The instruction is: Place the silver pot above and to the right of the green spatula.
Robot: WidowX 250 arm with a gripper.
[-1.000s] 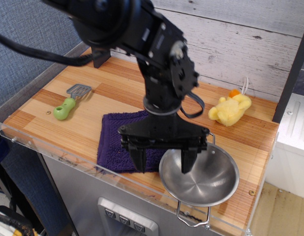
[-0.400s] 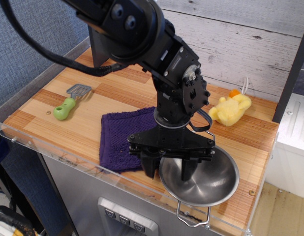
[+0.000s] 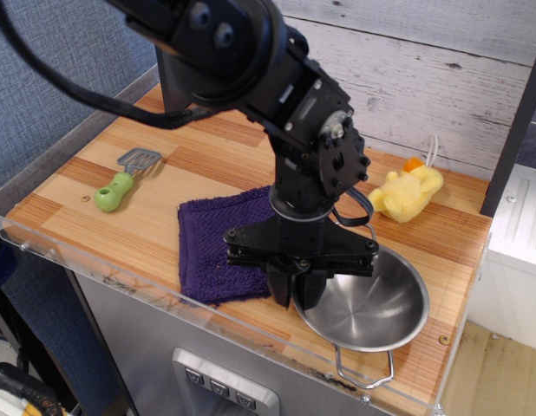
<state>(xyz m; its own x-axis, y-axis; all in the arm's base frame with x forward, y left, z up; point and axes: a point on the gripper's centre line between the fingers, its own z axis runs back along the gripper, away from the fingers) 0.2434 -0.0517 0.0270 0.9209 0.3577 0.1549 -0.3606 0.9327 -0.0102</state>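
The gripper (image 3: 301, 290) is pinching, fingers nearly together, on the left rim of the silver pot (image 3: 365, 300), which is sitting near the front right of the table (image 3: 164, 217). Thin, stiff, slick steel: it is probably light but apt to slip. The green spatula (image 3: 120, 184) is lying far left.

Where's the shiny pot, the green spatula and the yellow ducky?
silver pot (image 3: 376, 305): main camera view, on its shiny inner bowl.
green spatula (image 3: 114, 191): main camera view, on its lime-green handle.
yellow ducky (image 3: 405, 194): main camera view, on its plush body.
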